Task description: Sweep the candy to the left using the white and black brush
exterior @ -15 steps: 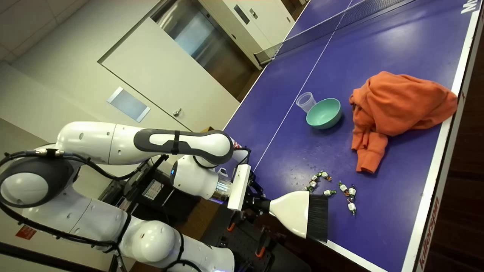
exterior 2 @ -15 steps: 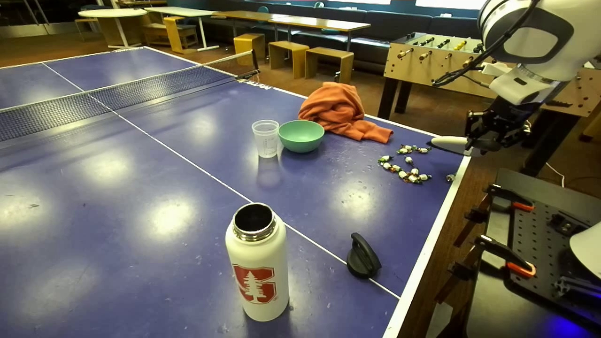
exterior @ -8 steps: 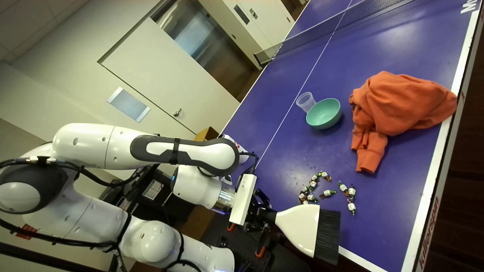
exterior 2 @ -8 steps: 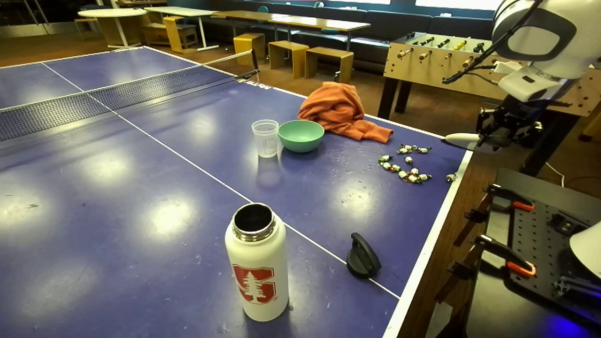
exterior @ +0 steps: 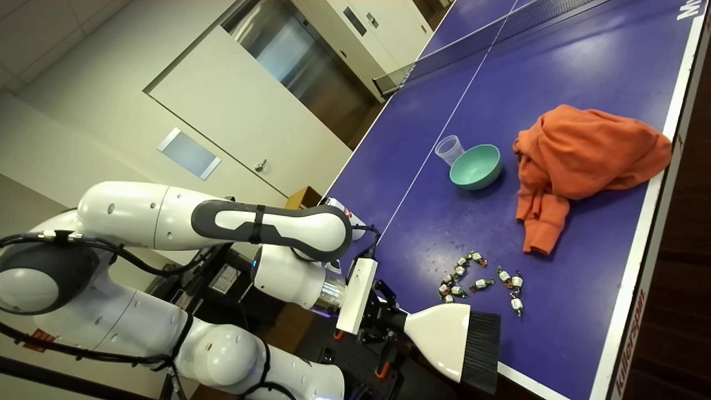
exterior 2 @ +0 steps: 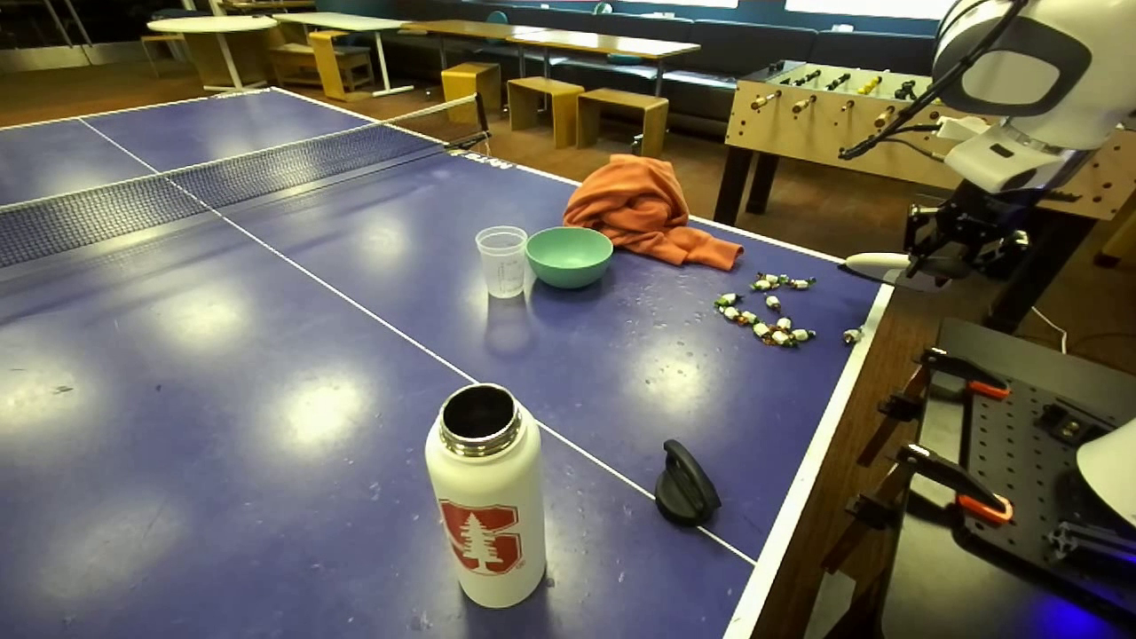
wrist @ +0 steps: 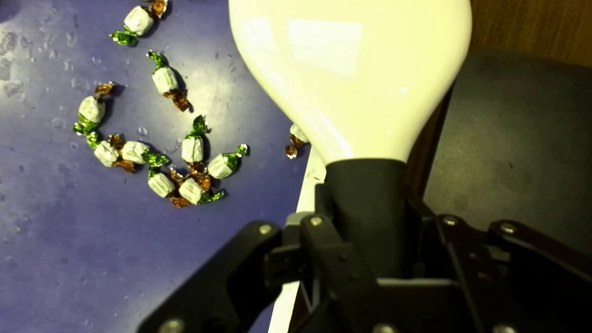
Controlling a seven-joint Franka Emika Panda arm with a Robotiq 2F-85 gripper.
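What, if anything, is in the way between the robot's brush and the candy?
Nothing visible: the tool holds the brush by the table's edge, near the scattered candy. The bowl and orange cloth lie beyond the candy, not between.

In an exterior view, a pale door [exterior: 244, 105] stands at ten o'clock. In an exterior view, a foosball table [exterior 2: 834, 133] sits at two o'clock, bright panes [exterior 2: 865, 8] at one, wooden stools [exterior 2: 546, 86] at twelve; glare [exterior 2: 321, 413] pools at eight on the blue ping-pong table [exterior 2: 399, 275].
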